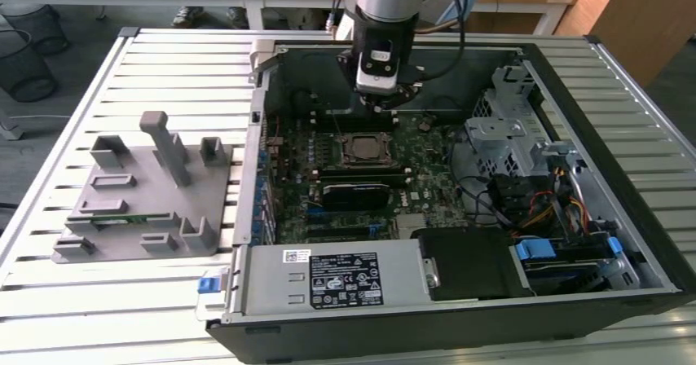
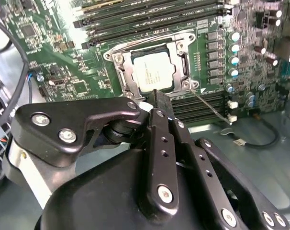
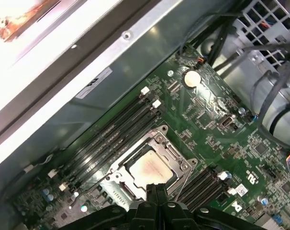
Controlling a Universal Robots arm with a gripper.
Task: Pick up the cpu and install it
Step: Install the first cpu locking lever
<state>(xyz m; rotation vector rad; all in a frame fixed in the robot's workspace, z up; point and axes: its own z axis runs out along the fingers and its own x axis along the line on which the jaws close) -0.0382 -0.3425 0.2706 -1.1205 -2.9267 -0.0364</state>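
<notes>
Hand [image 1: 383, 96]: black, on the arm's silver-and-black wrist, hanging inside the open computer case [image 1: 609, 80] above the far part of the motherboard [image 1: 429, 149]. In both wrist views its fingers [image 3: 157, 196] are pressed together with nothing between them; the tips sit just short of the socket.

Cpu [image 2: 153, 74]: flat square chip with a silvery top, lying inside the socket frame [image 2: 117, 60] on the motherboard, apart from the hand. In the first wrist view it shows directly beyond the fingertips [image 3: 150, 170]; in the exterior view it is the pale square in the dark frame [image 1: 360, 149] near the board's middle.

Socket lever [image 2: 209, 108]: thin metal wire, running out from one corner of the frame across the board.

Memory slots [image 3: 111, 136]: long dark parallel rows, beside the socket on the side toward the case wall; a further set [image 3: 202, 182] lies on the opposite side.

Coin cell [image 3: 192, 78]: round, silvery, on the board well apart from the socket.

Power supply [image 1: 326, 279]: grey box with a label, at the near edge of the case in the exterior view.

Drive cage [image 1: 506, 129]: bare metal, on the exterior view's right, with bundled cables [image 1: 544, 206] nearby.

Grey fixture [image 1: 147, 194]: moulded block with upright posts and slots, on the slatted desk [image 1: 65, 300] on the exterior view's left of the case; a narrow green stick [image 1: 120, 217] lies in one of its slots.
</notes>
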